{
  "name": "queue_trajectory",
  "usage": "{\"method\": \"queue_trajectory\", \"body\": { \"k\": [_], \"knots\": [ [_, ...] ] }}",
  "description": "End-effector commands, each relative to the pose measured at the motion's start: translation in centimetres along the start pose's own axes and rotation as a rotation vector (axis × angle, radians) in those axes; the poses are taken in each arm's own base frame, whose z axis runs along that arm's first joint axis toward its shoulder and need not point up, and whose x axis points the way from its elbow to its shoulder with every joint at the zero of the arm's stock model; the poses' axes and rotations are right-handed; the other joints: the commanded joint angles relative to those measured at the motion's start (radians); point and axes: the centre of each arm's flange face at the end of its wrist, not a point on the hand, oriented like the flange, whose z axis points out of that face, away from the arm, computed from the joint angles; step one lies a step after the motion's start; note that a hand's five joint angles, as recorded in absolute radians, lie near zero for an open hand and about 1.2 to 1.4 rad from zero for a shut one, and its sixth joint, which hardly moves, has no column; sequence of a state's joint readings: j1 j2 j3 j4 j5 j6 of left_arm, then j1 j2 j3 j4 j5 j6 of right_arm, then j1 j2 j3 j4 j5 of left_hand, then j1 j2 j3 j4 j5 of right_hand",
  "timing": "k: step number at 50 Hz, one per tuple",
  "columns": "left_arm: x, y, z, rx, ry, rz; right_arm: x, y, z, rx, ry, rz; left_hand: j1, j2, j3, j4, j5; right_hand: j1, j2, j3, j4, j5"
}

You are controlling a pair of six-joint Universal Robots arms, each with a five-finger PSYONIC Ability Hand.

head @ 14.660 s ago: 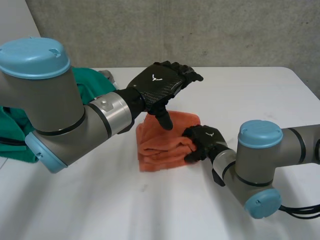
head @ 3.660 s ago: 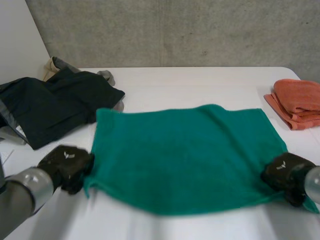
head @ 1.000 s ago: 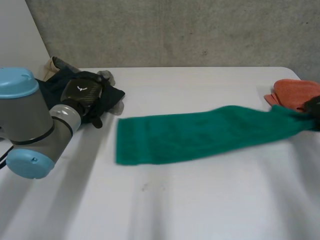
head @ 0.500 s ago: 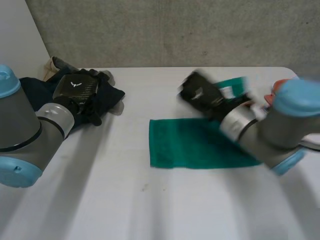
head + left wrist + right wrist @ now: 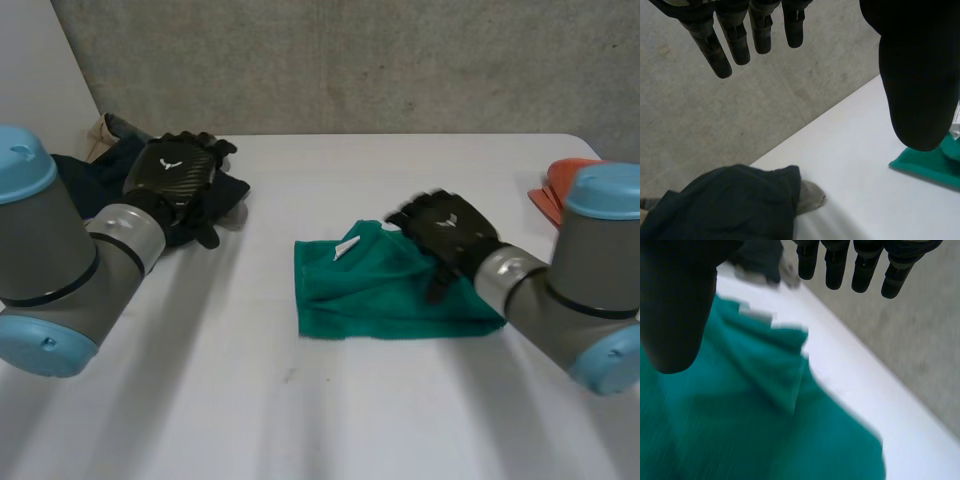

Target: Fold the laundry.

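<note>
Your white desk [image 5: 300,420] carries the green towel [image 5: 370,295], folded, at its middle. Your right hand [image 5: 450,228] sits over the towel's right part, fingers straight and spread, gripping nothing. Press flat and square the rumpled far-left corner by the white tag [image 5: 347,248] before the next fold. Whether the palm touches cloth is unclear. Farther left, your left hand [image 5: 172,178] hovers open above dark clothes [image 5: 725,205]. Your arm half hides the orange towel [image 5: 558,178] at far right.

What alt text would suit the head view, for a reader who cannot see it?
A folded green towel lies on the white table, the right robot hand open over its right part. The left robot hand is open above a dark garment; an orange towel sits at the far right.
</note>
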State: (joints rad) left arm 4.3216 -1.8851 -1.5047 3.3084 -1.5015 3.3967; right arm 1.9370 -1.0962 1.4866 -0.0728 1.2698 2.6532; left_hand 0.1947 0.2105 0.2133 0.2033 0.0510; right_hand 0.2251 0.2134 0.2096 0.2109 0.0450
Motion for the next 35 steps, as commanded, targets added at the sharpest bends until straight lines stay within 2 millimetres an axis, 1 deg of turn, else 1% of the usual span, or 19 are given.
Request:
{"method": "queue_trajectory", "body": {
  "k": [1, 2, 5, 6, 8, 9, 10, 14, 15, 16, 17, 24, 27, 28, 31, 32, 34, 35],
  "knots": [
    [3.6, 0.0, 0.7, 0.053, 0.087, 0.014, 2.5, 4.5, -1.0, -0.137, 0.053, -0.079, -0.014, -0.029, -0.032, -0.022, -0.044, -0.051, -0.039, -0.035, -0.036, -0.045],
    [5.3, 0.1, 1.0, 0.069, 0.140, 0.017, 2.6, 4.6, -1.0, -0.136, 0.061, -0.088, -0.011, -0.026, -0.029, -0.019, -0.041, -0.051, -0.039, -0.035, -0.036, -0.045],
    [7.7, 0.2, 1.5, 0.088, 0.219, 0.020, 2.3, 5.2, -1.2, -0.137, 0.066, -0.082, -0.002, -0.018, -0.020, -0.010, -0.033, -0.051, -0.039, -0.035, -0.036, -0.045],
    [9.3, 0.5, 1.8, 0.096, 0.275, 0.024, 2.3, 5.3, -1.2, -0.139, 0.065, -0.077, 0.019, 0.003, 0.000, 0.010, -0.012, -0.051, -0.039, -0.035, -0.036, -0.045],
    [10.7, 1.0, 2.2, 0.099, 0.322, 0.027, 2.1, 5.6, -1.3, -0.143, 0.063, -0.061, 0.019, 0.003, 0.000, 0.010, -0.012, -0.051, -0.039, -0.035, -0.036, -0.045],
    [12.2, 1.7, 2.8, 0.103, 0.365, 0.031, 1.9, 5.6, -1.4, -0.132, 0.068, -0.047, 0.022, 0.006, 0.003, 0.013, -0.009, -0.014, -0.003, 0.001, 0.000, -0.009],
    [13.1, 2.2, 3.2, 0.103, 0.384, 0.033, 2.0, 5.4, -1.4, -0.119, 0.078, -0.036, 0.025, 0.009, 0.006, 0.016, -0.006, 0.024, 0.036, 0.039, 0.038, 0.029],
    [14.8, 3.9, 4.4, 0.090, 0.407, 0.040, 2.1, 5.2, -1.5, -0.106, 0.096, -0.024, 0.033, 0.018, 0.015, 0.025, 0.003, 0.045, 0.057, 0.060, 0.059, 0.050],
    [15.4, 4.8, 5.0, 0.083, 0.415, 0.042, 2.0, 5.1, -1.5, -0.104, 0.096, -0.024, 0.033, 0.018, 0.015, 0.025, 0.003, 0.054, 0.065, 0.069, 0.068, 0.059],
    [15.6, 5.1, 5.1, 0.081, 0.419, 0.042, 1.8, 5.2, -1.6, -0.110, 0.092, -0.025, 0.033, 0.018, 0.015, 0.025, 0.003, 0.065, 0.077, 0.081, 0.079, 0.071],
    [16.1, 6.0, 5.7, 0.076, 0.420, 0.048, 1.8, 5.3, -1.6, -0.112, 0.093, -0.024, 0.033, 0.018, 0.015, 0.025, 0.003, 0.071, 0.083, 0.087, 0.085, 0.077],
    [16.4, 8.4, 7.8, 0.073, 0.401, 0.078, 1.9, 5.6, -1.6, -0.130, 0.121, -0.030, 0.033, 0.018, 0.015, 0.025, 0.003, 0.183, 0.194, 0.198, 0.197, 0.188],
    [15.9, 8.7, 8.6, 0.076, 0.377, 0.083, 2.2, 5.6, -1.5, -0.122, 0.139, -0.046, 0.048, 0.032, 0.029, 0.039, 0.017, 0.265, 0.276, 0.280, 0.279, 0.270],
    [14.7, 8.6, 9.4, 0.074, 0.320, 0.083, 2.3, 5.6, -1.4, -0.119, 0.142, -0.050, 0.092, 0.076, 0.073, 0.083, 0.061, 0.294, 0.306, 0.310, 0.308, 0.300],
    [12.4, 8.3, 10.5, 0.059, 0.181, 0.082, 2.2, 5.8, -1.3, -0.119, 0.148, -0.053, 0.107, 0.091, 0.088, 0.098, 0.076, 0.394, 0.406, 0.410, 0.408, 0.400],
    [11.0, 8.1, 10.8, 0.045, 0.094, 0.087, 2.2, 5.8, -1.3, -0.122, 0.149, -0.056, 0.107, 0.091, 0.088, 0.098, 0.076, 0.415, 0.426, 0.430, 0.429, 0.420],
    [10.0, 7.6, 10.8, 0.036, 0.024, 0.097, 2.3, 6.0, -1.2, -0.131, 0.156, -0.067, 0.104, 0.088, 0.085, 0.095, 0.073, 0.470, 0.482, 0.486, 0.485, 0.476],
    [9.4, 7.0, 10.5, 0.027, -0.017, 0.113, 2.3, 6.1, -1.2, -0.137, 0.158, -0.072, 0.098, 0.082, 0.080, 0.089, 0.067, 0.476, 0.488, 0.492, 0.491, 0.482]
  ]
}}
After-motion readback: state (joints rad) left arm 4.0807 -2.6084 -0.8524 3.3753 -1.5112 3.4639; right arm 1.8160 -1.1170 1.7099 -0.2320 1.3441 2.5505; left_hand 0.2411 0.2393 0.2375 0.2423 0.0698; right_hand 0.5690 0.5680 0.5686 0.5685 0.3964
